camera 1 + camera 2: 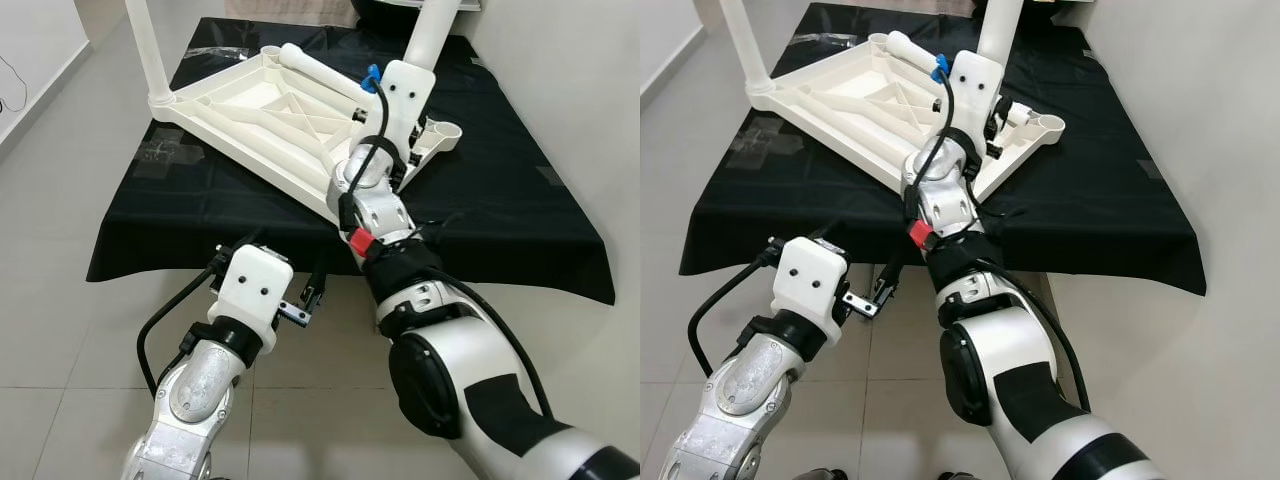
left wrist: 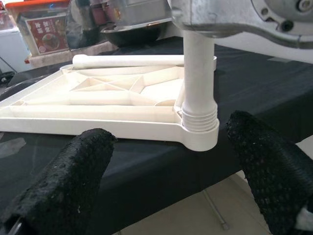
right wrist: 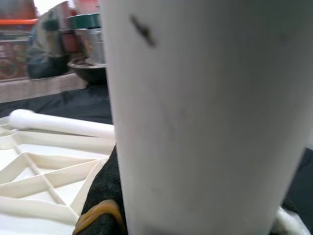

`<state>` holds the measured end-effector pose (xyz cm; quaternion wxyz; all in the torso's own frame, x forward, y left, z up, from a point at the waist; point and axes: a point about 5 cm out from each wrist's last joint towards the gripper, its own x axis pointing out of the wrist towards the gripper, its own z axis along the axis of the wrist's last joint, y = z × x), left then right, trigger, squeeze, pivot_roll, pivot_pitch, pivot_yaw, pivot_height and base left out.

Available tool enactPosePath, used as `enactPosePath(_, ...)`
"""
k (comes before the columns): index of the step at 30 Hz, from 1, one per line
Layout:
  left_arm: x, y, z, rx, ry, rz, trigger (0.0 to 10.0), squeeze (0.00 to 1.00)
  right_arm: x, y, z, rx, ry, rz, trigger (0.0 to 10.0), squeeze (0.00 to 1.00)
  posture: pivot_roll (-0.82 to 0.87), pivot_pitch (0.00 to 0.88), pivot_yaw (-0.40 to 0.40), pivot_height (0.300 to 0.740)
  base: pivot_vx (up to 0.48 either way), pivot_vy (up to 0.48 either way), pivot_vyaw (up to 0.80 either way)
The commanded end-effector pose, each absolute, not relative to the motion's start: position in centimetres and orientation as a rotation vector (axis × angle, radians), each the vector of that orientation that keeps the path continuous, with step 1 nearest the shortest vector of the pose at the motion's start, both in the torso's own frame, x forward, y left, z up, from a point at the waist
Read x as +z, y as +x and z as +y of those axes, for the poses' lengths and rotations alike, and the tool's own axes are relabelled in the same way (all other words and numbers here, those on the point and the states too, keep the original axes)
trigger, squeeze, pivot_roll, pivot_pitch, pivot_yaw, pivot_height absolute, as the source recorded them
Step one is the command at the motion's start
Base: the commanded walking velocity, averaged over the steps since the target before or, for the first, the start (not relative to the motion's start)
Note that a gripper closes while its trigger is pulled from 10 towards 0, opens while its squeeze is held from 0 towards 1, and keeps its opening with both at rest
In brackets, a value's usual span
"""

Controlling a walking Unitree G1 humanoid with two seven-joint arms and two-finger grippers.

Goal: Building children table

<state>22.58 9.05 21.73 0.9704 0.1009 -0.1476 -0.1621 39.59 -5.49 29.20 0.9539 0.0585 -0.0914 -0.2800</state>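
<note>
The upturned white tabletop (image 1: pixel 262 120) is laid on the black cloth (image 1: pixel 500 200), one corner near the cloth's front edge. An upright leg (image 1: pixel 432 30) at its near corner is clasped by the right gripper (image 1: pixel 992 118). The left gripper (image 1: pixel 268 262) is held spread wide before that edge, over bare floor (image 1: pixel 60 330).

Black cloth (image 1: pixel 480 200) covers low platform, edges draping toward tiled floor (image 1: pixel 60 180). Upturned white tabletop (image 1: pixel 270 120) lies on cloth, ahead of left gripper's spread fingers (image 2: pixel 83 166). Loose white leg (image 1: pixel 320 72) rests across tabletop's far edge.
</note>
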Motion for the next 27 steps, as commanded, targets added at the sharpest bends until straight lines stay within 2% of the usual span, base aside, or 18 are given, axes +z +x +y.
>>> enactPosePath(1, 21.3, 22.6, 9.0, -0.327, 0.211, -0.278, 10.0, 0.0, 21.3, 39.3, -6.6, -0.654, -0.005, 0.137, 10.0, 0.0, 0.13, 0.234, -0.093, 0.74, 0.0, 0.0, 0.0)
enactPosePath(7, 21.2, 22.5, 9.1, -0.325, 0.21, -0.275, 10.0, 0.0, 21.1, 38.9, -6.3, -0.747, -0.034, 0.189, 10.0, 0.0, 0.13, 0.235, -0.097, 0.74, 0.0, 0.0, 0.0)
enactPosePath(12, 21.1, 22.5, 9.0, -0.323, 0.207, -0.27, 10.0, 0.0, 21.2, 38.5, -5.8, -0.814, 0.061, 0.211, 10.0, 0.0, 0.13, 0.234, -0.098, 0.74, 0.0, 0.0, 0.0)
enactPosePath(27, 21.0, 22.4, 8.8, -0.33, 0.204, -0.271, 10.0, 0.0, 22.1, 38.6, -4.7, -0.78, 0.08, 0.204, 10.0, 0.0, 0.13, 0.213, -0.103, 0.74, 0.0, 0.0, 0.0)
